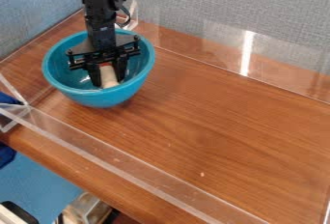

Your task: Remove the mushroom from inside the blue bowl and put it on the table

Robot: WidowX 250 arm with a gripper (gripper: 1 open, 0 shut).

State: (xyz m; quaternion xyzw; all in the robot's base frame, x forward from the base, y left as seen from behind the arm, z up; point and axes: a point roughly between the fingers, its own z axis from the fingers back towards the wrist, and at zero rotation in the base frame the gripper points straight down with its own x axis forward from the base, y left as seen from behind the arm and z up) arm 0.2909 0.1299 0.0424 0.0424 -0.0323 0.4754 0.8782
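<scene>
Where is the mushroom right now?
In the camera view, upper left: the mushroom sits inside the blue bowl, between the claw's fingers.
</scene>
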